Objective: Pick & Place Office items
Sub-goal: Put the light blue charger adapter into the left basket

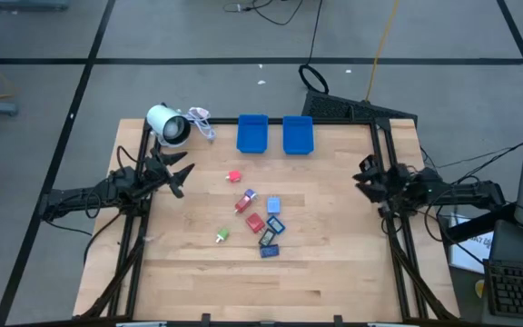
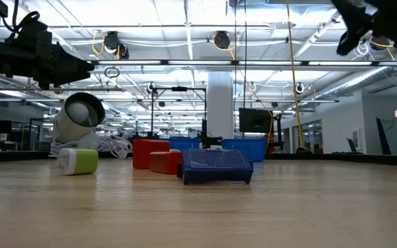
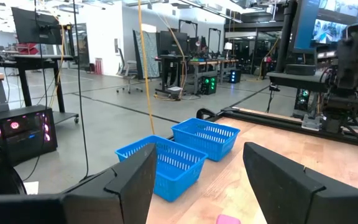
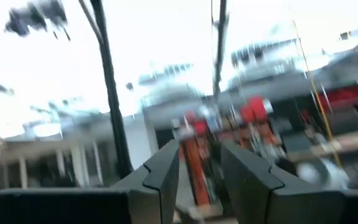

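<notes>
Several small office items lie loose on the wooden table's middle: a red piece [image 1: 234, 176], a red-and-blue one [image 1: 246, 200], a light blue one [image 1: 273, 206], a green one [image 1: 222, 236] and a dark blue one [image 1: 268, 245], among others. The low view shows the green piece [image 2: 78, 161], red ones [image 2: 150, 153] and a blue one [image 2: 216, 167] resting flat. My left gripper [image 1: 175, 177] hangs open over the table's left edge, pointing level toward the middle. My right gripper [image 1: 366, 177] moves partly open at the right edge, tipped upward. Neither is near the items.
Two blue bins [image 1: 253, 133] [image 1: 298, 134] stand side by side at the far edge, also seen as meshed baskets [image 3: 163, 165] in the left wrist view. A white lamp [image 1: 166, 124] lies at the far left corner. Bare wood lies near the front edge.
</notes>
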